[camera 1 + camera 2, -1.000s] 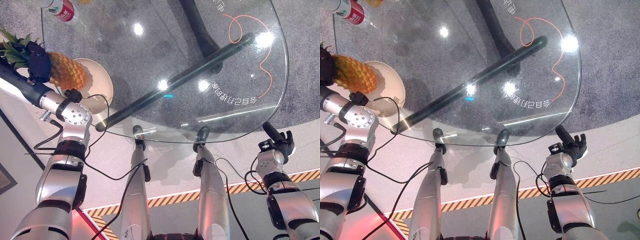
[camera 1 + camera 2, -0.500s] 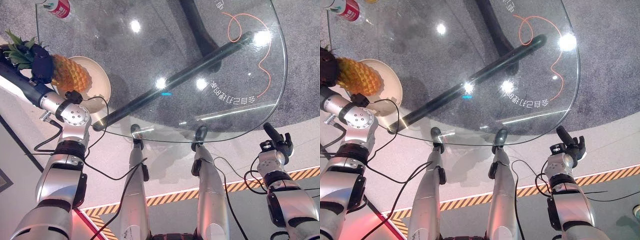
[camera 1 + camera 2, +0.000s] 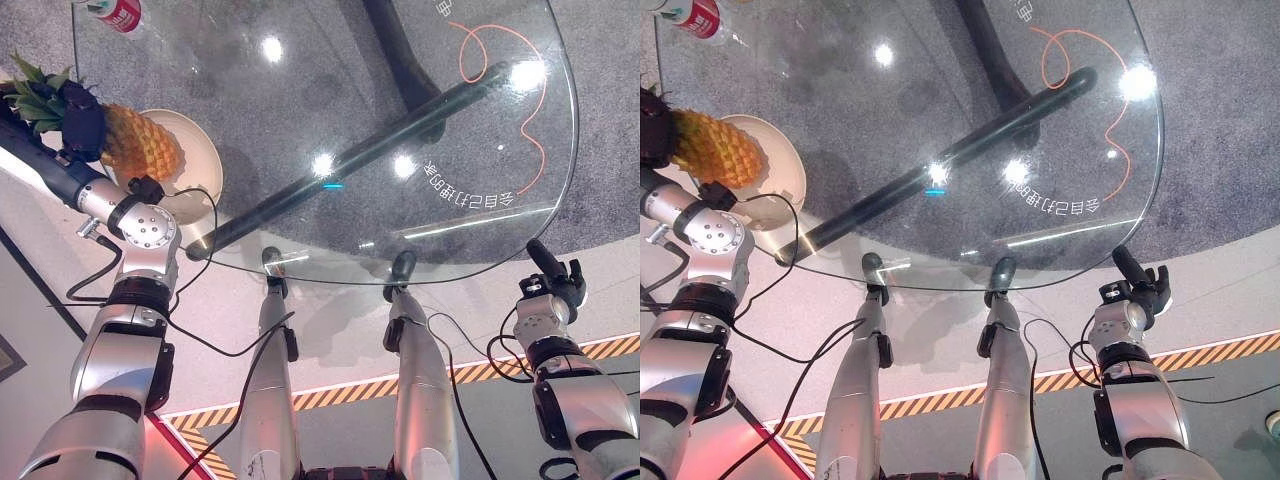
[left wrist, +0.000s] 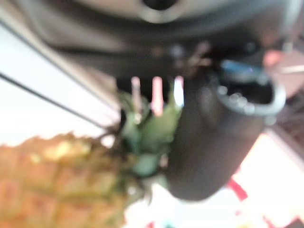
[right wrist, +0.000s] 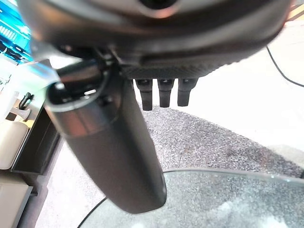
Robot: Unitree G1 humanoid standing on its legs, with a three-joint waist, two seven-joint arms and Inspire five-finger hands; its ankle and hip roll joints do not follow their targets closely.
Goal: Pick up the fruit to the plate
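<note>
Pineapple (image 3: 138, 146): held at the far left of the glass table (image 3: 400, 120), lying on its side over the plate (image 3: 196, 165), its body covering the plate's left part. Whether it rests on the plate or hangs just above it, I cannot tell. Leafy crown (image 3: 35, 95) points left, past the table's edge.

Left hand (image 3: 78, 122): mine, clenched round the pineapple where body meets crown; in my left wrist view the thumb (image 4: 213, 142) lies against the green leaves beside the scaly orange skin (image 4: 57, 185).

Plate: cream, round, at the table's left edge, near side bare.

Bottle (image 3: 113, 12): red label, at the far left corner of the table, well apart from the plate.

Table: clear glass, rounded; dark bar (image 3: 370, 150) of its frame runs slantwise beneath; orange line printed on the glass loops over the right side.

Right hand (image 3: 553, 275): mine, off the table's near right edge, holding nothing; fingers (image 5: 161, 92) straight and relaxed, thumb (image 5: 111, 152) extended.
</note>
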